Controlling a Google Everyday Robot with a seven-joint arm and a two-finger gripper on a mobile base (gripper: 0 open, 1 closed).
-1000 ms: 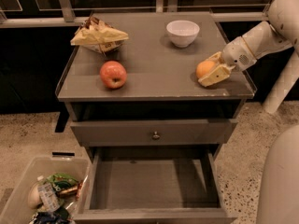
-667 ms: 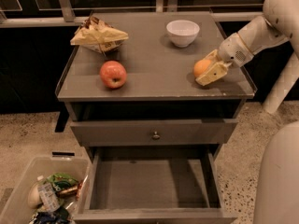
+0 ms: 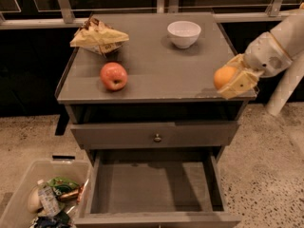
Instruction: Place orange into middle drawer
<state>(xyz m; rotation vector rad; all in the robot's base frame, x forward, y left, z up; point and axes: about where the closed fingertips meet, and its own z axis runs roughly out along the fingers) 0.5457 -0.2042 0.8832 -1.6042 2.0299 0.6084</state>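
Bottom left there's a clear bin [image 3: 52, 164] of rubbish on the floor; the labels in there are too blurry to read. On the cabinet top [image 3: 156, 70], a crumpled yellow snack bag [image 3: 99, 36] sits back left with unreadable print, and a red-yellow apple [image 3: 113, 76] sits in front of it. Below is the closed drawer [image 3: 118, 136] with its round knob [image 3: 157, 137], and under that the middle drawer [image 3: 152, 194] is pulled out with a bare floor. A white bowl [image 3: 184, 33] sits at the back, right of centre. At the right, the gripper [image 3: 230, 82] is clamped around the orange [image 3: 222, 76]. Compared with a moment ago it has carried the orange farther right and forward, now over the front right corner. The cabinet top's front edge and the closed upper drawer sit between it and the middle drawer's opening.
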